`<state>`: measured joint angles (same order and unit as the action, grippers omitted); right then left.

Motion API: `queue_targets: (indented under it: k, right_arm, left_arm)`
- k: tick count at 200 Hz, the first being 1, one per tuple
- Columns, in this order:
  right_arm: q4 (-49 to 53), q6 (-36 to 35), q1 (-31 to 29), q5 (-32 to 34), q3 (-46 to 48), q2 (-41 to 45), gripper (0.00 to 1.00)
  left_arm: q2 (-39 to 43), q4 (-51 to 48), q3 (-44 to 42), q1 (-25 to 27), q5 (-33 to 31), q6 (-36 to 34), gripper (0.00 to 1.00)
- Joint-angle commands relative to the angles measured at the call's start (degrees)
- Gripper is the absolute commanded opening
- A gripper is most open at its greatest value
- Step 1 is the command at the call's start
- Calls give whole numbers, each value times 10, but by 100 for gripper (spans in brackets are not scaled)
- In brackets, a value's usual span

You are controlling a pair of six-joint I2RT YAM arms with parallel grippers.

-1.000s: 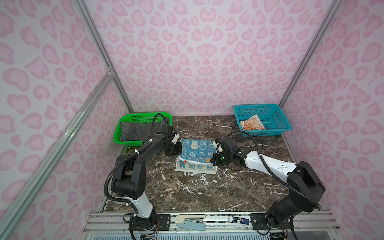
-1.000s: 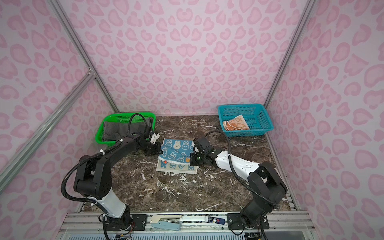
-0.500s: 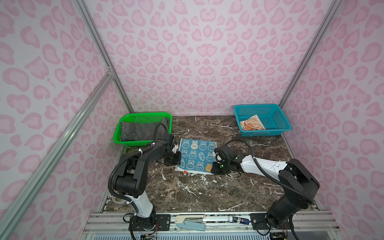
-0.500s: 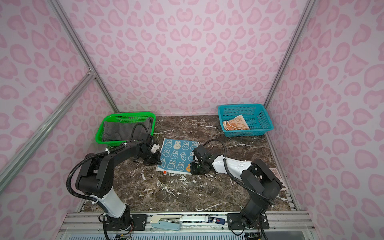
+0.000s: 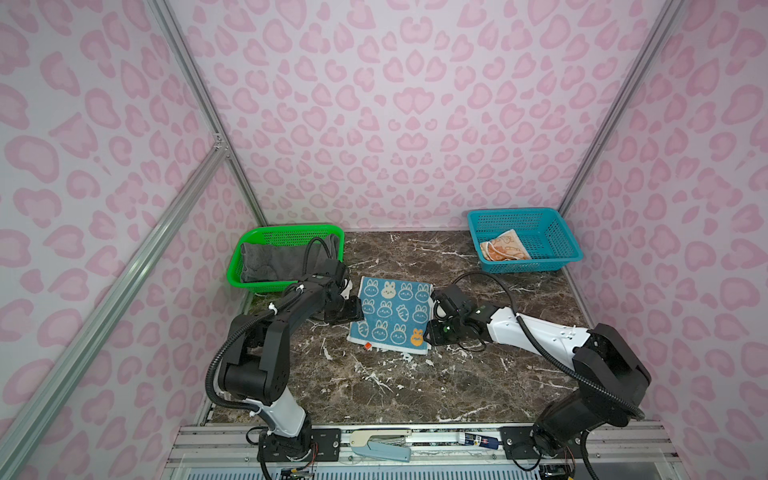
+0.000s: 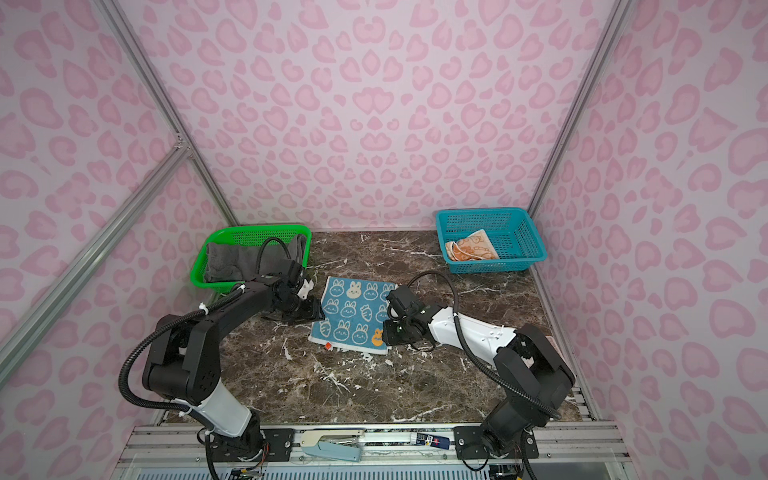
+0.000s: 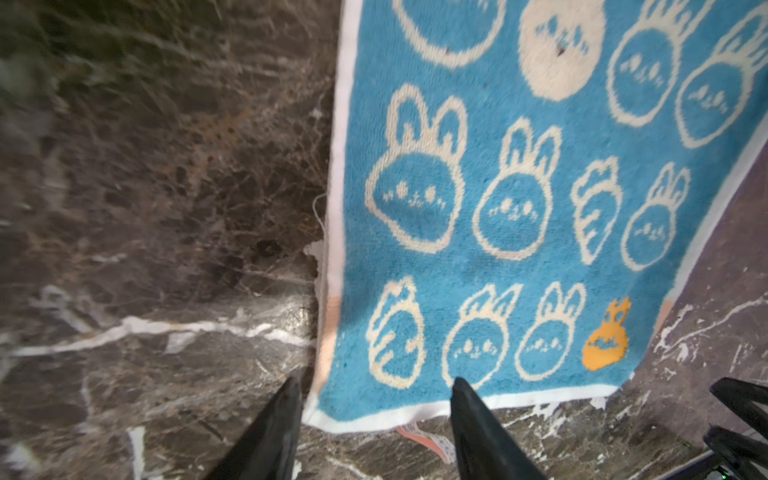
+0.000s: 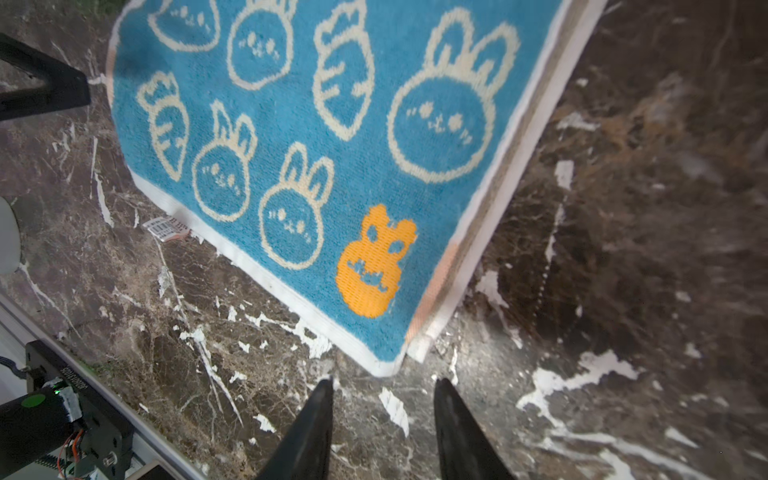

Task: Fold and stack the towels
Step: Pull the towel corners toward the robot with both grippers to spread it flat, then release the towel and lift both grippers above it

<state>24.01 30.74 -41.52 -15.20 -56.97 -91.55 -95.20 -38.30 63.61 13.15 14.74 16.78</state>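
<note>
Bench (image 5: 374, 386): dark marble, chipped white.
Green basket (image 5: 286, 229): beyond the far-left corner of the blue towel (image 5: 390, 316). Dark-grey towel (image 5: 274, 259) bunched inside it.
Teal basket (image 5: 552, 232): well beyond the blue towel's far-right corner. Orange-cream towel (image 5: 503, 249) crumpled inside it.
Blue towel: white rabbits, flat on the bench. 2 layers show along its right edge in the right wrist view.
Left hand (image 7: 375, 380): at the blue towel's left edge, fingers apart at a medium gap, nothing clamped. The towel corner shows between the tips. 1 tip overlaps the hem, contact unclear.
Right hand (image 8: 384, 380): narrower gap, nothing held. Tips sit just short of the blue towel's corner by the 1 orange rabbit (image 8: 374, 266), clear of the cloth.
Barcode tag (image 8: 166, 227): pokes out from under the blue towel's near hem.
</note>
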Motion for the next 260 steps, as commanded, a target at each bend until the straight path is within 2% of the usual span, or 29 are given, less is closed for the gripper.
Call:
queue_targets:
  k: [1, 26, 47, 75, 80, 117, 134, 216, 260]
  right_arm:
    - [17, -22, -3, 14, -17, -25, 40]
    - [-3, -10, -4, 12, -28, -55, 41]
    - [-34, -8, -5, 3, -32, -72, 38]
    - [-22, -19, -6, -1, -53, -113, 30]
    - [-16, -21, -7, 1, -56, -119, 29]
    - [46, -43, -7, 44, -62, -137, 19]
    - [71, -54, -6, 59, -56, -133, 16]
    - [118, -72, 26, 102, 20, -71, 12]
    - [110, -93, 35, 93, -10, -48, 13]
  left_arm:
    - [11, -7, 14, 5, -8, 11, 60]
    - [-6, 24, 12, 25, 12, 17, 59]
    - [-35, 61, 3, 35, 27, 31, 54]
    - [-74, 85, -15, 37, 25, 43, 37]
    - [-77, 87, -19, 36, 22, 44, 31]
    - [-86, 92, -58, 42, 39, 43, 10]
    - [-84, 95, -74, 54, 55, 41, 4]
    - [-32, 95, -126, 121, 106, 75, 3]
    - [-13, 63, -85, 137, 71, 75, 9]
